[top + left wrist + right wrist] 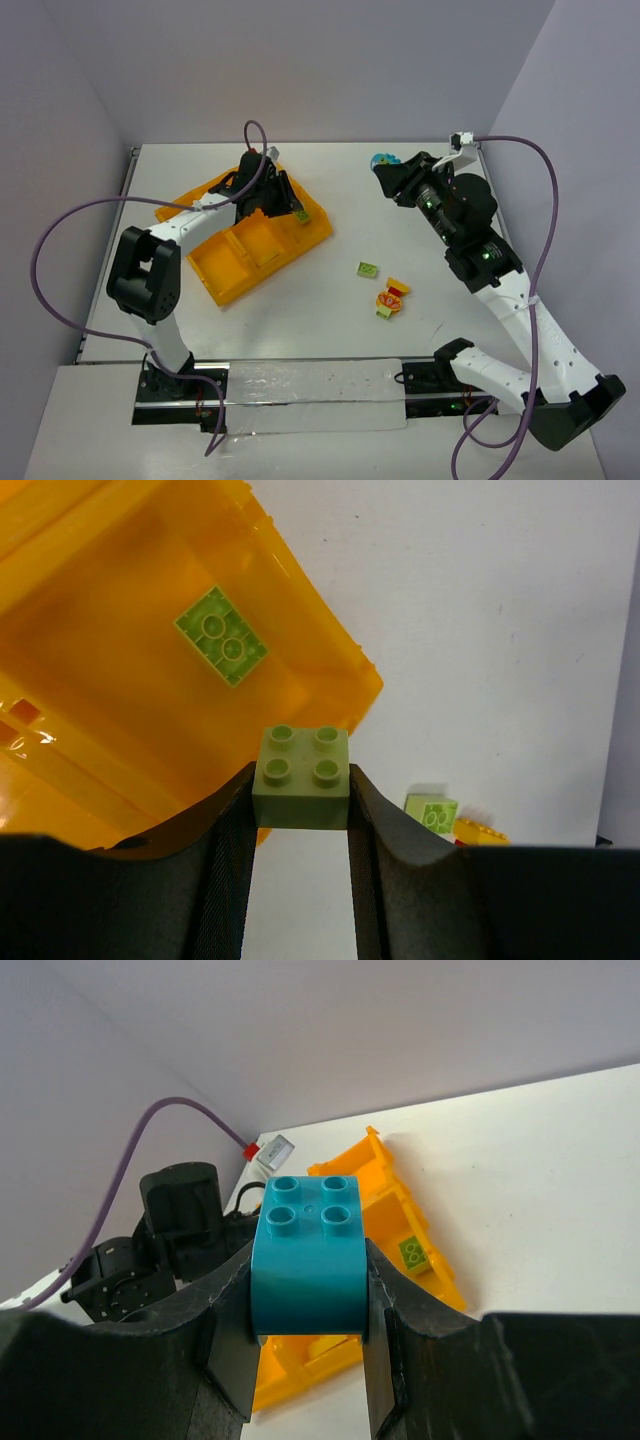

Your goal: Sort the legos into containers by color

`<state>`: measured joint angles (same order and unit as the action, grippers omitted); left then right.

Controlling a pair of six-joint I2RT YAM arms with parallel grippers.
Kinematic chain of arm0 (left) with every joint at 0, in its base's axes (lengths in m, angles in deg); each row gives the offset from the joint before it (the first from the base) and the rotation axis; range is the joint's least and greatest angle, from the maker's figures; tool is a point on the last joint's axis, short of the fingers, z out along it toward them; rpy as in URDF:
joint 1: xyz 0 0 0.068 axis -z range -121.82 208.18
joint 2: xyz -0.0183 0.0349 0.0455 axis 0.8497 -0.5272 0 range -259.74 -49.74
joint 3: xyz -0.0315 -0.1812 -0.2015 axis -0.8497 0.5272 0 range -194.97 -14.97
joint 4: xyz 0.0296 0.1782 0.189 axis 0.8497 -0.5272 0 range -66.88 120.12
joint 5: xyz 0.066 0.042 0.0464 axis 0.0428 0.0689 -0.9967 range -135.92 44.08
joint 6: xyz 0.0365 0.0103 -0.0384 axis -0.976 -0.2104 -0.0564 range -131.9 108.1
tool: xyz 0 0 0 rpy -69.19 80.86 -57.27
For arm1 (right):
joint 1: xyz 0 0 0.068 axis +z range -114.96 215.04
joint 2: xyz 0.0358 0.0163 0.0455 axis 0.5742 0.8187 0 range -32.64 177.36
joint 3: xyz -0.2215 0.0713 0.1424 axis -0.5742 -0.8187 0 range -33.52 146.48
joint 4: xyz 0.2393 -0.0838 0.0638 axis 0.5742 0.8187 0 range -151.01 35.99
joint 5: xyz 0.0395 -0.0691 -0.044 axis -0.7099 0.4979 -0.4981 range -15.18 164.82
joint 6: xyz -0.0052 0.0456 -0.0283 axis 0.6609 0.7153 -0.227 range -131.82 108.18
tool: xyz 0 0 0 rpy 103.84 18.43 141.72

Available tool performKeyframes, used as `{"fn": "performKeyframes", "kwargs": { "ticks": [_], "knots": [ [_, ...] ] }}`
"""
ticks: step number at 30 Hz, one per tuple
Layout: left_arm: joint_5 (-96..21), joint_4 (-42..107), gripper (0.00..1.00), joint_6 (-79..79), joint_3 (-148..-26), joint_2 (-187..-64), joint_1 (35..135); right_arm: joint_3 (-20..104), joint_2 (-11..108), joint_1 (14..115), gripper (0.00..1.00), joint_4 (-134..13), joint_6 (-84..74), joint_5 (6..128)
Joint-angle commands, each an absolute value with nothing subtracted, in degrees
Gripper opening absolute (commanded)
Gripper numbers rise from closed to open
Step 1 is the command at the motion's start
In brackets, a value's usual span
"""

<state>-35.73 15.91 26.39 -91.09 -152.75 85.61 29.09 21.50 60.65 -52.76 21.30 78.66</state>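
Note:
The orange-yellow tray point(225, 270) lies at the back left. My left gripper point(272, 196) hovers over its far right corner, shut on a light green brick point(302, 777). Another light green brick point(221, 636) lies in that corner compartment, also seen from above point(300, 215). My right gripper point(388, 175) is raised at the back right of the table, shut on a teal-blue brick point(307, 1260), visible from above point(380, 160). A loose green brick point(368, 268) and a yellow, red and green clump point(391, 298) lie on the table between the arms.
The right wrist view shows the tray point(395, 1200) with its green brick point(413, 1252) and the left arm point(170, 1220) behind it. The left wrist view shows the tray's edge point(340, 650) and the loose green brick point(432, 813) beyond.

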Motion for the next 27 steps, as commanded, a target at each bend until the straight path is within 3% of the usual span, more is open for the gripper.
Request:
{"fn": "performKeyframes", "kwargs": {
  "ticks": [1, 2, 4, 5, 8, 14, 18, 20, 23, 27],
  "knots": [
    [-40.01, 14.4, 0.42, 25.9, -95.26, -154.17, 86.31, 29.07, 21.89, 60.44, 0.0, -53.92, 21.09, 76.87],
    [-40.39, 14.3, 0.47, 25.96, -95.39, -154.37, 86.31, 28.97, 22.07, 60.44, 0.0, -54.19, 21.32, 76.3],
    [-41.11, 13.95, 0.75, 25.99, -96.09, -154.57, 86.45, 28.74, 22.79, 60.44, 0.0, -54.39, 21.63, 75.21],
    [-41.44, 13.72, 0.83, 25.77, -96.48, -154.6, 86.55, 28.78, 23.05, 60.44, 0.0, -54.31, 21.49, 75.12],
    [-42.77, 12.87, 0.94, 25.01, -97.86, -154.33, 87.01, 29.23, 23.53, 60.53, 0.0, -53.8, 20.86, 75.04],
    [-46.57, 7.52, 0.95, 23.1, -102.33, -151.33, 87.36, 30.36, 24.89, 60.9, 0.0, -52.47, 18.14, 72.32],
    [-57.7, 0.02, 0.92, 21.18, -105.02, -143.21, 85.55, 32.04, 29.23, 64.15, 0.0, -50.32, 15.78, 70.78],
    [-57.41, -1.7, 0.91, 21.74, -104.26, -138.59, 81.88, 32.47, 31.93, 67.49, 0.0, -50.52, 14.75, 70.82],
    [-53.86, -4.64, 0.99, 22.95, -102.57, -133.0, 73.14, 34.2, 37.85, 73.86, 0.0, -51.15, 13.23, 69.05],
    [-52.78, -7.67, 0.99, 23.26, -101.74, -125.73, 64.79, 39.32, 45.35, 80.13, 0.0, -50.75, 10.15, 64.8]
  ]
}}
